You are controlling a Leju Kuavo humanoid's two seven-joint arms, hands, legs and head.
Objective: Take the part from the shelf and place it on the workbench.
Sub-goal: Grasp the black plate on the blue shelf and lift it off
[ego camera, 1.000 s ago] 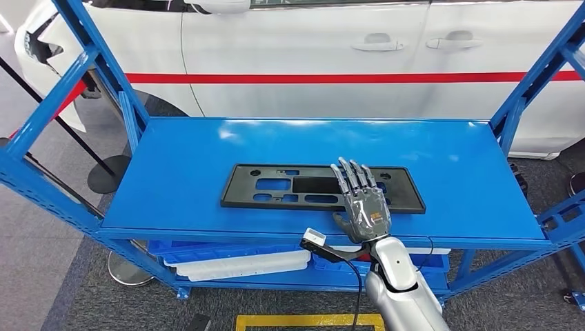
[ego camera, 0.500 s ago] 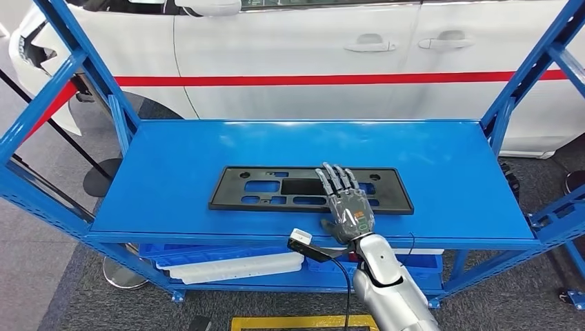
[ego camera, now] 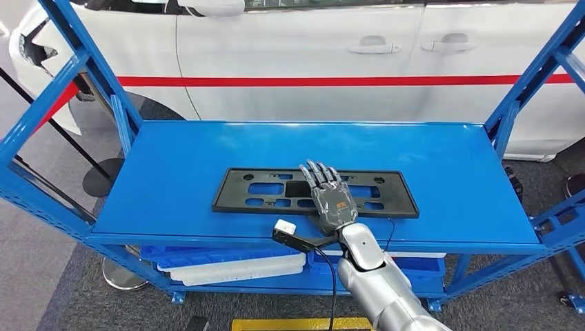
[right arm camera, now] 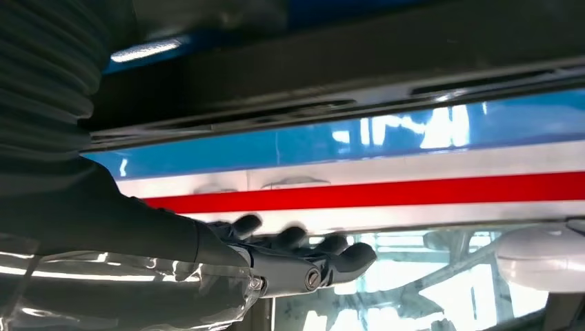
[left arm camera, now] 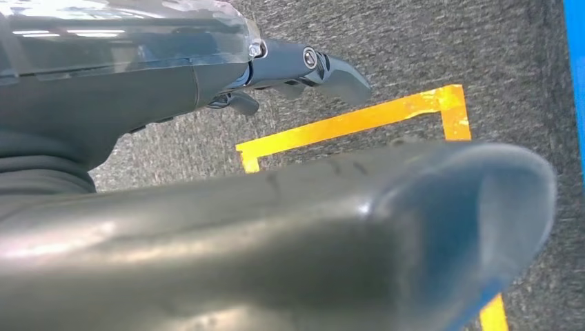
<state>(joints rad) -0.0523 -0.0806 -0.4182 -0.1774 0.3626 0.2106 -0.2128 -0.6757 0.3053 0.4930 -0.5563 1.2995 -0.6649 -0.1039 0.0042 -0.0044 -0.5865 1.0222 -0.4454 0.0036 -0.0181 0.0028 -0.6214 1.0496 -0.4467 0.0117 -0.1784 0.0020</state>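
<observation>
Black plastic, long and flat with rectangular cut-outs and small holes, the licence plate frame (ego camera: 314, 191) lies lengthwise on the blue shelf top (ego camera: 441, 165), nearer its front edge than its back edge and roughly midway between the side uprights. The right hand (ego camera: 330, 198) lies over the frame's middle, palm down with fingers stretched out and slightly spread toward the back edge; it is closing, holding nothing yet, and whether the palm touches the frame cannot be told. The left hand (left arm camera: 303, 65) hangs over grey carpet with yellow floor tape (left arm camera: 359, 121), fingers loosely extended, holding nothing. Behind the shelf stands a white car (ego camera: 310, 41) with a red stripe.
</observation>
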